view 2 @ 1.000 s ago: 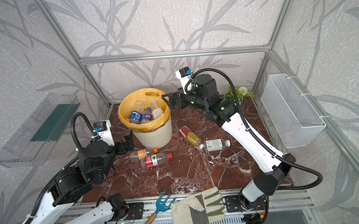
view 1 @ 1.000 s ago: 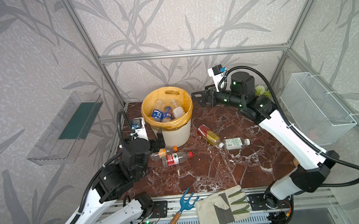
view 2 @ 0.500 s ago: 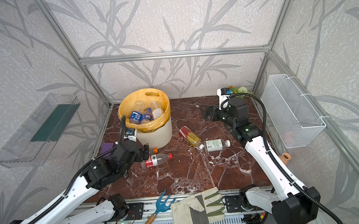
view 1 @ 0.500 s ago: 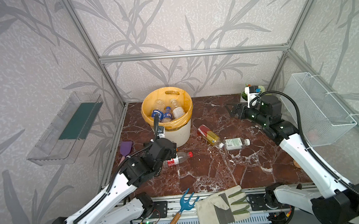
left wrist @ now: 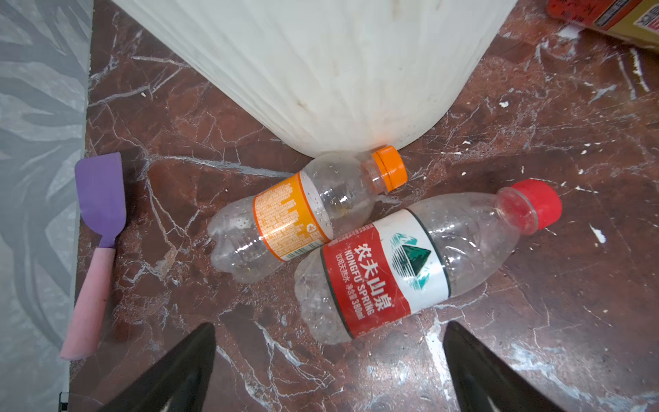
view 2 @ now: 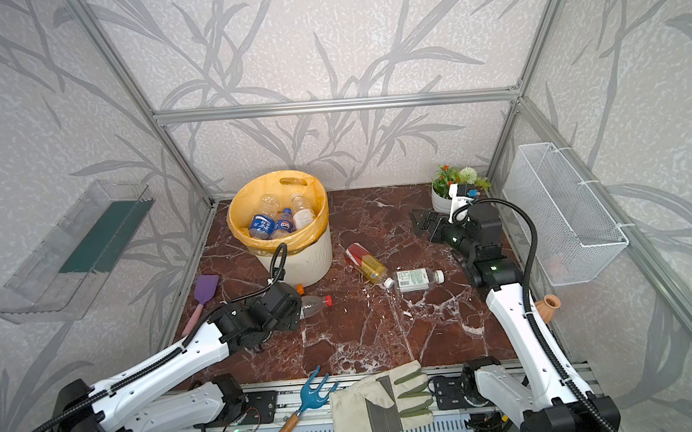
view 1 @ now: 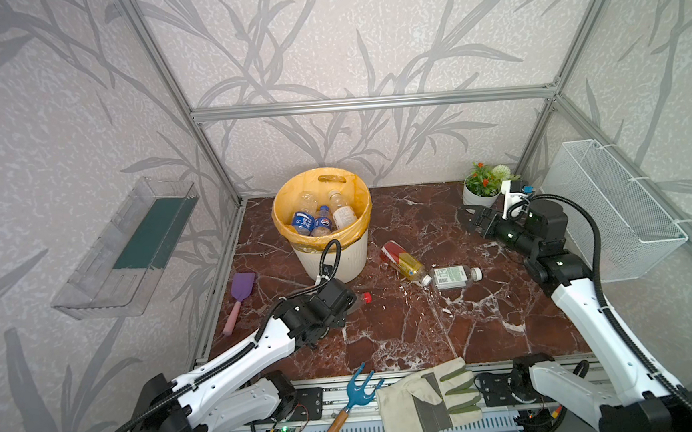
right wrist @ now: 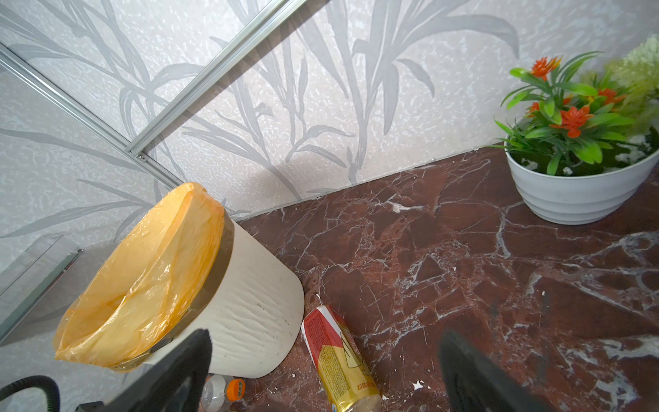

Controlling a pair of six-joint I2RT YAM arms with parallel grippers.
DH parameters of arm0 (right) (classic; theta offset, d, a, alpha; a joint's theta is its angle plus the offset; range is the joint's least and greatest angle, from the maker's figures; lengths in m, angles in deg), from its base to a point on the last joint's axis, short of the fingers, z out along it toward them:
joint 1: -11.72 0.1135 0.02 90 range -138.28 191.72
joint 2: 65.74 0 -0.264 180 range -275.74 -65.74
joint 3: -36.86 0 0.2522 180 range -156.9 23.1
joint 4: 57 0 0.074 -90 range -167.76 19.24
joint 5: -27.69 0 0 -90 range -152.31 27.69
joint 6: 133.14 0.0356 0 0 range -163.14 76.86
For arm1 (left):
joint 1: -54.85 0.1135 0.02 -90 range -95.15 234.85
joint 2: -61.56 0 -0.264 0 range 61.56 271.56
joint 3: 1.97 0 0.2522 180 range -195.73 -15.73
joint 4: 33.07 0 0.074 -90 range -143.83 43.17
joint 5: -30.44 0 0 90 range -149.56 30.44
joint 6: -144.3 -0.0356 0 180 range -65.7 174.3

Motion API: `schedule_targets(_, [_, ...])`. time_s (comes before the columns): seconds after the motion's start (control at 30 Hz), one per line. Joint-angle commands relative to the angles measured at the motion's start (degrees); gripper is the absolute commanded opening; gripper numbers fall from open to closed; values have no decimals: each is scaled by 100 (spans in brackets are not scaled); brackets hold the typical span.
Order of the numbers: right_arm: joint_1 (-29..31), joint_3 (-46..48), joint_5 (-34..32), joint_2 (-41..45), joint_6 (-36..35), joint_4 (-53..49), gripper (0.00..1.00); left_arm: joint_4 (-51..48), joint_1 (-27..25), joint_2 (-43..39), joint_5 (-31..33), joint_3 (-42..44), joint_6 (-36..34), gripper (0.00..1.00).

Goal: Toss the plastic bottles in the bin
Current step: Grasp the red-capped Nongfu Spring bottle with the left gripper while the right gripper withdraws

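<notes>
We see bin (view 1: pixel 341 263): round ribbed cream pail, orange liner, plastic bottles (view 1: pixel 321 221) inside. At its base orange-label bottle (left wrist: pixel 296 214), red-label bottle (left wrist: pixel 410 264), clear, dented, touching. Left gripper (left wrist: pixel 330 330) over them, jaws wide, empty. Right of bin, yellow-red bottle (view 1: pixel 401 261), green-label bottle (view 1: pixel 455 276), bare marble top (view 1: pixel 385 327). Right gripper (right wrist: pixel 326 335) beyond, spread wide, empty.

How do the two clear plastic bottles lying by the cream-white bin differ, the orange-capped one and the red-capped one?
The orange-capped bottle has an orange label; the red-capped bottle a red-and-white one. The orange-capped bottle lies right at the foot of the bin; the red-capped bottle lies beside it, farther from the bin. Both are clear, capped, on their sides and touching.
</notes>
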Motion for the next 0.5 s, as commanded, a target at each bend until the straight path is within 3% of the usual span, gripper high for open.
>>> schedule_targets(0.0, [-101, 95, 273, 74, 227, 277, 99, 109, 33, 367, 38, -142, 239, 99])
schedule_targets(0.47, [-301, 368, 612, 62, 507, 515, 99, 853, 431, 1480, -786, -283, -287, 99])
